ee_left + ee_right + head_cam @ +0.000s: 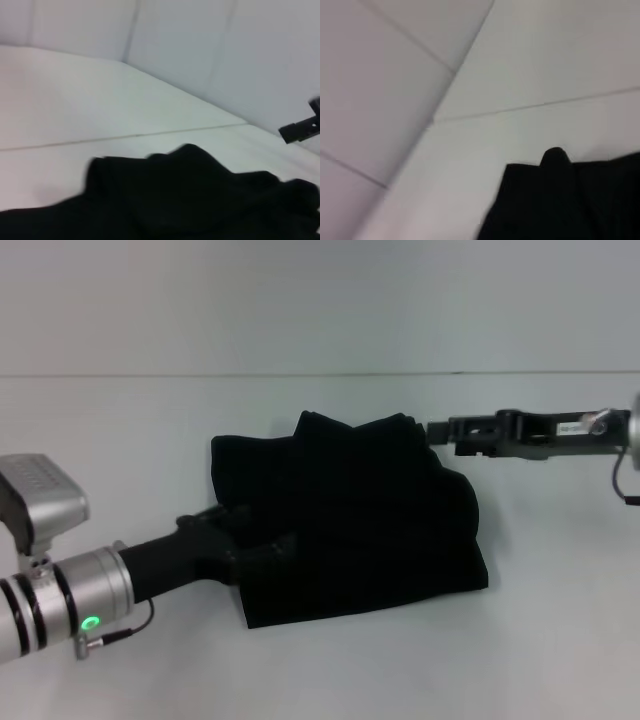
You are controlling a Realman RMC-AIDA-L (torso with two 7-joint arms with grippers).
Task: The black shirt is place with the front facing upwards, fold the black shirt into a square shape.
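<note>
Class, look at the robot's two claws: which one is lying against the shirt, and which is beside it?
The left claw lies against the shirt at its near left edge; the right claw is beside its far right corner.

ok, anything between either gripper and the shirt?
Nothing visible. The left gripper is already at the near left edge of the black shirt, and the right gripper sits at its far right edge. Only bare table surrounds the cloth.

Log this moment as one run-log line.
plain black cloth shirt: bunched, partly folded on white table | left tool: at shirt's left edge | right tool: at its far right corner
</note>
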